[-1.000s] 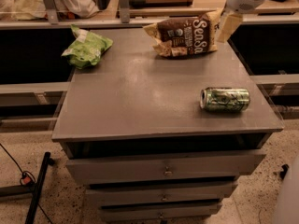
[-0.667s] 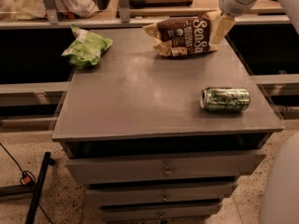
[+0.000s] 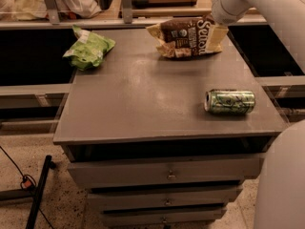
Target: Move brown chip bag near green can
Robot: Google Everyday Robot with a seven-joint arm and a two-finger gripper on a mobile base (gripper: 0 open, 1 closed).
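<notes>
Grey flat-topped counter (image 3: 143, 109), foreground: the small green-and-white patterned drink can (image 3: 230, 101) lies on its side near the front right edge. Well apart from it, at the far edge, lies the dark brown chip bag with white lettering (image 3: 183, 36). The robot's pale gripper (image 3: 216, 34) sits at the bag's right end; it is still open, not clamped on the bag. A firm hold there, then a low carry forward that stops short of the roll-prone can, looks the surest course.
</notes>
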